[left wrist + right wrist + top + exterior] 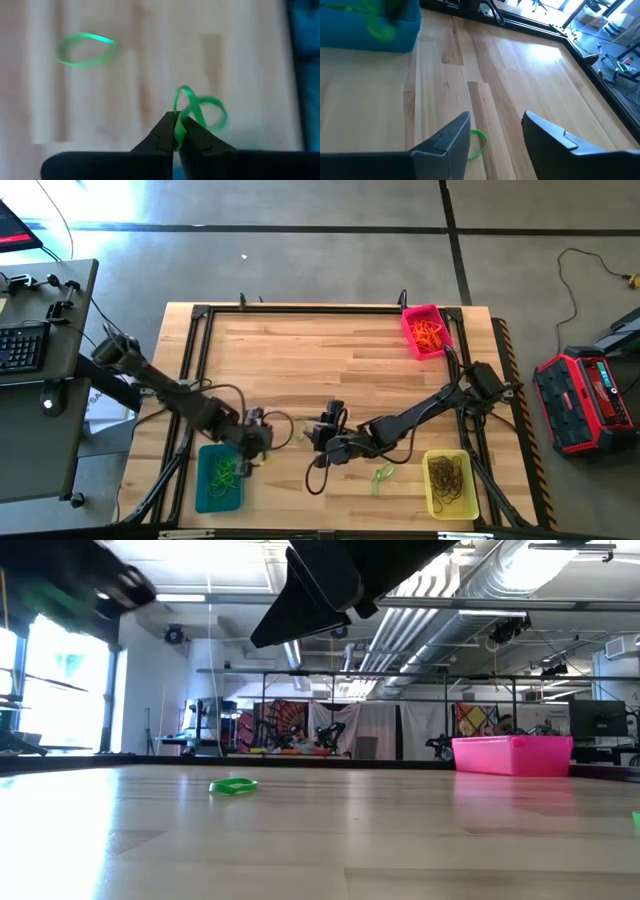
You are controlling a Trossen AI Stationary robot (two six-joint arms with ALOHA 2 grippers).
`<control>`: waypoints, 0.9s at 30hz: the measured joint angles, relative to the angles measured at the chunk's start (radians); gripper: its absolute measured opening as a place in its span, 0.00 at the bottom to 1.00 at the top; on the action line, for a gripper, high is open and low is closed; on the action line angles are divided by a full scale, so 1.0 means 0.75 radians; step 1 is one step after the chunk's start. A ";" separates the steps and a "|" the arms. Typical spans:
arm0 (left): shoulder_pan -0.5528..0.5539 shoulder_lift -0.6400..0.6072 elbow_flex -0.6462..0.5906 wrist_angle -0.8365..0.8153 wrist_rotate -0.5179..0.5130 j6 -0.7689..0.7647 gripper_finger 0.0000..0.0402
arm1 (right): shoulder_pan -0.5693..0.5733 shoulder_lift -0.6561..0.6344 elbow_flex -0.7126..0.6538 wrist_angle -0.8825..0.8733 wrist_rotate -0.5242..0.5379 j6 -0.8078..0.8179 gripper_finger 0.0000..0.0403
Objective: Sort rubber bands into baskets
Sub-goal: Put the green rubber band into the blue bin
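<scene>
Pinching a green band (200,107) beside the teal basket (207,492), the left gripper (177,131) neared another drop; the right gripper (495,132), fingers spread, hung above one of few strays (479,144) beside well-filled pink (412,320) and yellow baskets (432,500).

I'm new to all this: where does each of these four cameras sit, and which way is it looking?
High view: overhead, looking down at a slant on the table, both arms and three baskets.
Low view: at tabletop height, looking across to the pink basket; one arm's dark underside hangs above.
Left wrist view: on the left arm, past the left gripper, shut on a green rubber band.
Right wrist view: on the right arm, past the open right gripper, toward the teal basket.
Shared: the teal basket also shows in the high view.
</scene>
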 joint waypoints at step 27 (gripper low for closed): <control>-0.517 0.090 0.002 -0.274 0.170 -0.620 0.05 | 0.000 0.000 -0.003 -0.030 -0.021 0.003 0.42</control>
